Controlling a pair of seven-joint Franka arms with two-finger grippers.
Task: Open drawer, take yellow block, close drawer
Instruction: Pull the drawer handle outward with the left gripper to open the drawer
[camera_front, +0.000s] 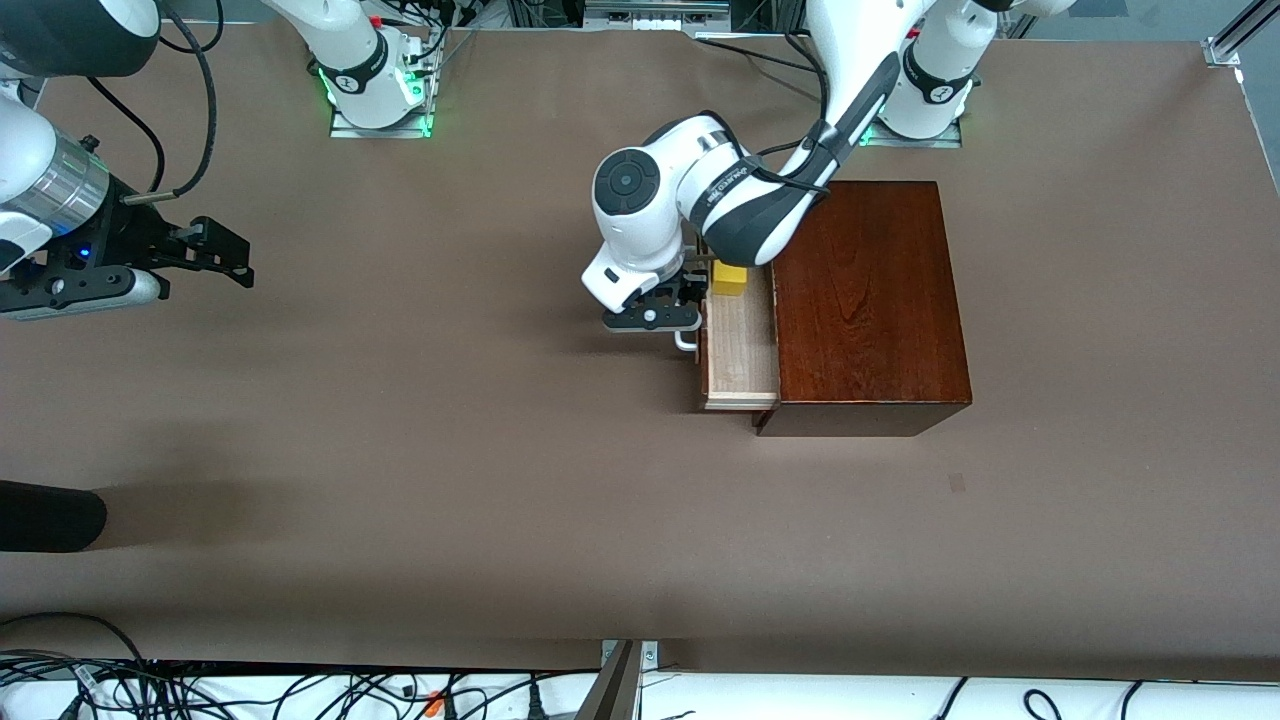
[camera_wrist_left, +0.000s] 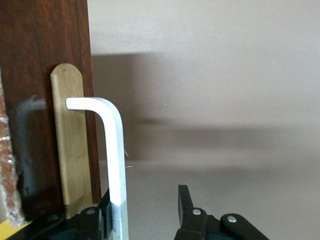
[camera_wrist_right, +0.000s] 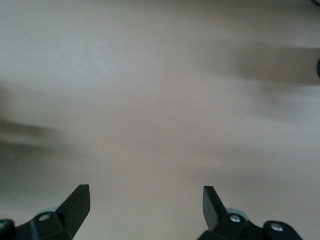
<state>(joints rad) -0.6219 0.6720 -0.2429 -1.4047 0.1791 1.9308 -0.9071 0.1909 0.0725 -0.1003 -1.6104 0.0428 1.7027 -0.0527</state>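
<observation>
Front view: drawer (camera_front: 741, 350) part out; left gripper (camera_front: 686, 318) half-spread around its stiff handle (camera_wrist_left: 114, 165). Yellow block (camera_front: 729, 280) inside looks light: pinch flat sides. Right gripper (camera_wrist_right: 146, 202) waits, wide.

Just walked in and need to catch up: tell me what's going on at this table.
The left gripper is at the white U-shaped bar handle of the pale light-wood drawer, fingers straddling the bar with a gap still showing. The drawer stands partly pulled out of the glossy dark-wood box. A small bright yellow block sits in the drawer, at the end farther from the front camera, untouched. The right gripper waits open over bare brown table toward the right arm's end, holding nothing.
</observation>
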